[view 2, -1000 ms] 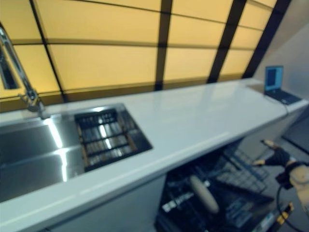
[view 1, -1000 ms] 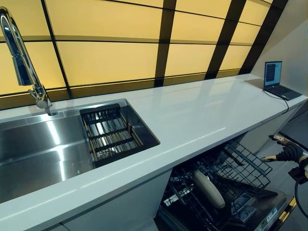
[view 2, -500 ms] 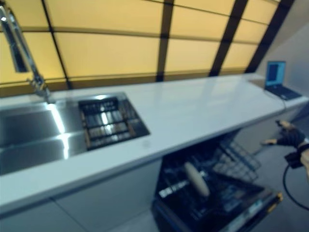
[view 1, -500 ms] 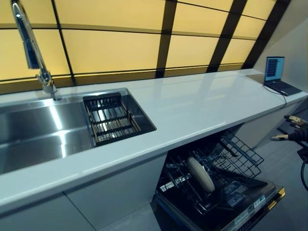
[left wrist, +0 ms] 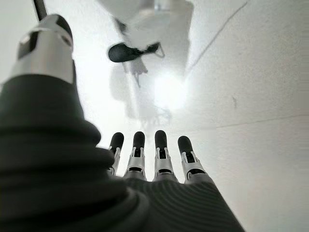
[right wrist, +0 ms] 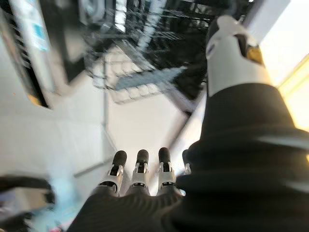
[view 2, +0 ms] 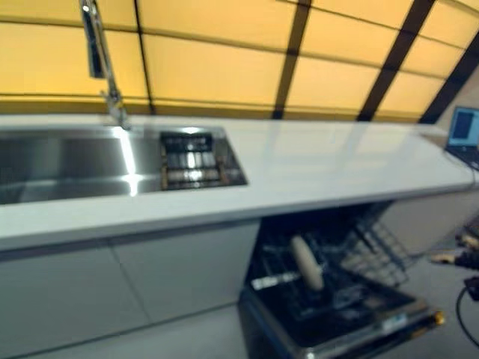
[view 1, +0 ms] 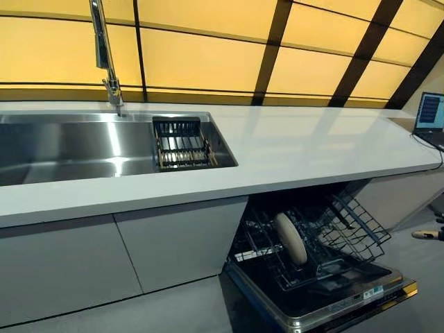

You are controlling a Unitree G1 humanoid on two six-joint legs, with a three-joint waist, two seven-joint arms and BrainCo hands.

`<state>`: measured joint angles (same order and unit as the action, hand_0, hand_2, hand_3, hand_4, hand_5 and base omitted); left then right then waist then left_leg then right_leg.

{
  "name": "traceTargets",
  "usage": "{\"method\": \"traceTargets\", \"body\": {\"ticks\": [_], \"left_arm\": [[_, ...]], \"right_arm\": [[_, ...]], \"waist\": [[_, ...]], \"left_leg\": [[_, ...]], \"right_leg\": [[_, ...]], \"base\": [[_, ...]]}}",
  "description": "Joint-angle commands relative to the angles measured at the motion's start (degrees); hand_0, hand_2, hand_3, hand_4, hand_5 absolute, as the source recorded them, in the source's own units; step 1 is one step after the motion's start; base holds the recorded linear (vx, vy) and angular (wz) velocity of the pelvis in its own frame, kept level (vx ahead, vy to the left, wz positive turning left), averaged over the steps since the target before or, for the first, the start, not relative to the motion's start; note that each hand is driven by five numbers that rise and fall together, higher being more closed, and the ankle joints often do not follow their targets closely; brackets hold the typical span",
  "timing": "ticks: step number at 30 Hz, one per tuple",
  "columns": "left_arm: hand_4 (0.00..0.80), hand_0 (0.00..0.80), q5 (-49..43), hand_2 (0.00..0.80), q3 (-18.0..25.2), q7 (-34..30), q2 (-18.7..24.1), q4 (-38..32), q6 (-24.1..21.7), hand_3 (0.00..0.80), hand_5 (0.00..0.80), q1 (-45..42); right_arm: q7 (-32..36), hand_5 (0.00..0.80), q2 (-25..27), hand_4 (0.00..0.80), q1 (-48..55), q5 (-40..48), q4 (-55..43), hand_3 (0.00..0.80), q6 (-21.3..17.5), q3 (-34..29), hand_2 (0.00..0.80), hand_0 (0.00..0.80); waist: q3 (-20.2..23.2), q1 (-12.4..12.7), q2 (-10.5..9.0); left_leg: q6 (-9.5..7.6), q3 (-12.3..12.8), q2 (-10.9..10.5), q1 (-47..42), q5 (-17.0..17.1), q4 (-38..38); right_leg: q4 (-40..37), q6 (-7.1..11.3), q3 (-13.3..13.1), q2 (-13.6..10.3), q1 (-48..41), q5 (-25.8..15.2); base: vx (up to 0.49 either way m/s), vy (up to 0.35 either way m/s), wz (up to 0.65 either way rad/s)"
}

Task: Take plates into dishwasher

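One cream plate (view 1: 291,238) stands on edge in the lower rack (view 1: 347,232) of the open dishwasher (view 1: 326,305) under the white counter (view 1: 291,149). My right hand (view 1: 429,234) shows only at the far right edge, low beside the dishwasher, away from the plate. In the right wrist view its fingers (right wrist: 139,171) are straight and hold nothing, with the rack (right wrist: 140,72) beyond them. My left hand (left wrist: 154,159) appears only in the left wrist view, fingers straight over bare floor, empty.
A steel sink (view 1: 76,146) with a tall faucet (view 1: 104,55) and a dark drain basket (view 1: 182,143) is set in the counter at the left. A laptop (view 1: 430,118) stands at the counter's far right end. White cabinet fronts (view 1: 125,257) run below the sink.
The camera has pulled back and turned, so counter, sink and dishwasher sit higher and farther off. My right hand has slid to the frame's right edge. The plate stays in the rack.
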<state>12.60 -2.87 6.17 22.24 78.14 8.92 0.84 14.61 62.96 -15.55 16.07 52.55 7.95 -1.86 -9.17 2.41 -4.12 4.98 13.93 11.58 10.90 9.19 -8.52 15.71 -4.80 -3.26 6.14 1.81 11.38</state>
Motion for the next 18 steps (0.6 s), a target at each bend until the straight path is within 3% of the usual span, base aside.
{"method": "traceTargets", "body": {"ticks": [1, 3, 4, 5, 7, 8, 9, 11, 12, 14, 15, 18], "left_arm": [[0.000, 0.000, 1.07, 0.000, -0.67, -0.60, -0.22, 0.63, -0.68, 0.000, 0.000, 0.55], [0.000, 0.000, 1.29, 0.000, -0.72, -1.31, -0.63, 0.74, -0.17, 0.000, 0.000, 2.40], [0.000, 0.000, 1.11, 0.000, -0.80, -1.38, -1.02, 0.84, -0.13, 0.000, 0.000, 3.19], [0.000, 0.000, 1.20, 0.000, -1.30, -0.64, -2.01, 1.41, -0.87, 0.000, 0.000, 4.51], [0.000, 0.000, 1.24, 0.000, -1.13, -0.33, -2.41, 1.93, -1.21, 0.000, 0.000, 5.41], [0.000, 0.000, 1.30, 0.000, -1.12, -0.41, -2.39, 2.03, -1.21, 0.000, 0.000, 5.61], [0.000, 0.000, 1.15, 0.000, -1.03, -0.69, -2.26, 2.17, -1.23, 0.000, 0.000, 5.79], [0.000, 0.000, 0.91, 0.000, -2.60, -1.79, -2.07, 2.04, -1.08, 0.000, 0.000, 6.34], [0.000, 0.000, 0.43, 0.000, -3.59, -2.13, -2.16, 2.12, -1.64, 0.000, 0.000, 7.02], [0.000, 0.000, 0.71, 0.000, -4.35, -2.02, -2.28, 2.11, -1.68, 0.000, 0.000, 7.88], [0.000, 0.000, 1.87, 0.000, -4.74, -1.30, -2.78, 2.69, -2.75, 0.000, 0.000, 8.63], [0.000, 0.000, 1.93, 0.000, -4.80, -1.57, -2.44, 3.09, -4.30, 0.000, 0.000, 8.12]], "right_arm": [[-1.02, 0.000, -0.06, 0.000, -2.73, -0.79, -0.48, 0.000, 2.29, -2.56, 0.000, 0.000], [-1.31, 0.000, -0.12, 0.000, -1.99, -0.26, 1.89, 0.000, 3.70, -3.35, 0.000, 0.000], [-1.59, 0.000, -0.13, 0.000, -1.18, 0.46, 2.88, 0.000, 4.21, -4.11, 0.000, 0.000], [-0.49, 0.000, -0.21, 0.000, 0.75, 0.92, 5.92, 0.000, 3.97, -6.20, 0.000, 0.000], [1.60, 0.000, 0.37, 0.000, 3.03, 2.31, 7.52, 0.000, 4.41, -8.67, 0.000, 0.000], [1.95, 0.000, 0.47, 0.000, 3.47, 2.57, 7.54, 0.000, 4.80, -9.14, 0.000, 0.000], [2.18, 0.000, 0.21, 0.000, 4.89, 2.57, 7.14, 0.000, 5.79, -10.53, 0.000, 0.000], [1.61, 0.000, -0.45, 0.000, 7.38, 5.50, 6.43, 0.000, 7.50, -12.54, 0.000, 0.000], [-0.07, 0.000, -2.52, 0.000, 8.33, 6.90, 6.08, 0.000, 8.22, -13.21, 0.000, 0.000], [-0.84, 0.000, -4.20, 0.000, 8.91, 7.45, 6.18, 0.000, 8.31, -13.59, 0.000, 0.000], [-0.55, 0.000, -5.30, 0.000, 7.87, 7.87, 9.13, 0.000, 6.75, -12.03, 0.000, 0.000], [-1.05, 0.000, -6.26, 0.000, 6.60, 8.77, 11.17, 0.000, 5.97, -11.15, 0.000, 0.000]], "waist": [[-1.39, 0.61, -1.82], [-1.43, -2.21, -2.91], [-1.18, -3.18, -3.73], [-0.80, -5.23, -5.57], [0.64, -7.17, -6.07], [1.09, -7.59, -6.23], [2.56, -8.60, -4.67], [3.75, -9.68, -1.98], [3.81, -9.69, -1.32], [3.74, -9.88, -1.36], [3.33, -9.73, -1.38], [2.89, -8.91, -1.20]], "left_leg": [[-1.08, -3.93, -7.34, 8.33, 5.29, 9.03], [-1.13, -2.05, -6.50, 6.05, 2.61, -5.04], [-1.55, -1.28, -6.40, 5.34, 0.64, -8.47], [-3.19, -4.31, -8.37, 1.79, -6.17, -16.47], [-3.75, -7.44, -10.19, -3.83, -9.36, -17.97], [-3.82, -7.90, -10.71, -4.95, -9.40, -17.17], [-3.63, -10.98, -11.87, -10.47, -11.45, -9.03], [-3.60, -13.14, -13.13, -17.96, -12.61, 7.39], [-4.09, -13.47, -14.14, -17.94, -11.89, 11.80], [-4.33, -14.20, -14.81, -18.09, -11.76, 12.44], [-4.74, -16.00, -15.48, -18.27, -12.25, 12.24], [-5.19, -14.95, -15.43, -18.10, -12.25, 12.42]], "right_leg": [[-12.65, 3.41, -1.99, 0.33, -12.67, -6.76], [-14.52, 3.08, 1.13, -1.48, -9.41, -10.07], [-15.42, 3.18, 2.40, -2.61, -8.27, -11.56], [-16.90, 4.03, 3.31, -4.79, -6.92, -13.88], [-17.29, 4.60, 3.59, -5.56, -4.83, -15.30], [-17.31, 4.70, 3.68, -5.78, -4.18, -15.58], [-16.40, 5.12, 4.38, -4.69, -2.41, -15.14], [-14.94, 5.30, 6.24, -2.91, -1.10, -14.13], [-13.87, 5.70, 8.06, -2.92, 0.47, -14.11], [-13.90, 6.10, 9.32, -3.39, 2.20, -15.07], [-14.06, 6.90, 8.87, -3.72, 4.10, -16.53], [-15.86, 7.72, 9.32, -4.55, 3.46, -17.72]], "base": [[-0.458, 0.035, 0.15], [-0.495, 0.001, 0.28], [-0.530, 0.030, 0.62], [-0.382, 0.062, 0.51], [-0.259, 0.102, 0.57], [-0.181, 0.171, 0.72], [-0.105, 0.178, 0.51], [-0.152, 0.193, 0.29], [-0.210, 0.109, 0.26], [-0.248, 0.052, 0.38], [-0.324, 0.060, 0.25], [-0.193, 0.037, 0.02]]}}
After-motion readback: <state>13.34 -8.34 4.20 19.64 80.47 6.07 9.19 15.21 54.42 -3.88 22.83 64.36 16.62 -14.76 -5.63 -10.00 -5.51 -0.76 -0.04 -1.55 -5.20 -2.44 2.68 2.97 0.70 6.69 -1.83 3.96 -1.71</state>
